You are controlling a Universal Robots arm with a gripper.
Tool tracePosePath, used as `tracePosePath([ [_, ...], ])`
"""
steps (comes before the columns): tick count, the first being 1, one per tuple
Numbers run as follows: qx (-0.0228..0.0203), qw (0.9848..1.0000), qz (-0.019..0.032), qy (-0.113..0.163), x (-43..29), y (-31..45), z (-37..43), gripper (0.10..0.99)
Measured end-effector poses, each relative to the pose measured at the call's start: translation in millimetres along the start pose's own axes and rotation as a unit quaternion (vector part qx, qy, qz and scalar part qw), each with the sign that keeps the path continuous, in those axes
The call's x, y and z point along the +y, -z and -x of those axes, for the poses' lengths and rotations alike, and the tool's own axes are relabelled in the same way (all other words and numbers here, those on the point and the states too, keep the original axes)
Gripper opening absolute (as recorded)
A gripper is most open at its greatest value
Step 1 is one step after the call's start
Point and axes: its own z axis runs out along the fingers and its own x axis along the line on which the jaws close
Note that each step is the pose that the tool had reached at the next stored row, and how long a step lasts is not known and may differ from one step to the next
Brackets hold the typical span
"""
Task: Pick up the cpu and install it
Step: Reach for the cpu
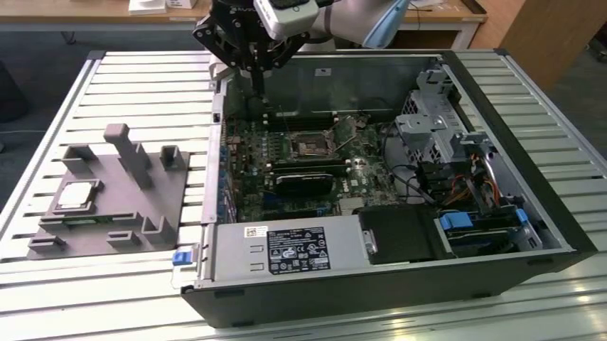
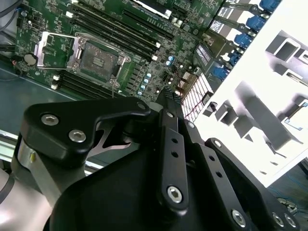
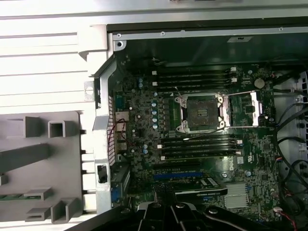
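The cpu (image 1: pixel 76 196) lies flat, silvery lid up, in a recess of a grey moulded fixture (image 1: pixel 185 195) that sits on the slatted metal table (image 1: pixel 142 92), at the exterior view's left and well apart from the arm. Nothing touches it. Upright posts and small pockets rise from the fixture around it.

Just beside the fixture, toward the exterior view's right, an open desktop computer case (image 1: pixel 379 298) lies on its side with the green motherboard (image 1: pixel 284 153) exposed. The dark square cpu socket (image 3: pixel 199 113) is bare, its metal load plate (image 3: pixel 250 108) swung open to 1 side; memory slots run along both sides of the socket, as both wrist views show. A black rectangular block (image 1: pixel 303 181) sits near the socket, and a labelled power supply (image 1: pixel 284 249) fills the near corner.

The gripper (image 1: pixel 256 85) hangs above the case's far corner, near its rear wall, pointing down. Its fingers are drawn together to a narrow tip with nothing between them.
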Motion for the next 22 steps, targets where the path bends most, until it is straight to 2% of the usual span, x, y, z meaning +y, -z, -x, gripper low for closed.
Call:
tracePosePath([
  [22,0.0000,1.0000,0.0000,0.000,-1.1,-1.0,-13.7,0.106],
])
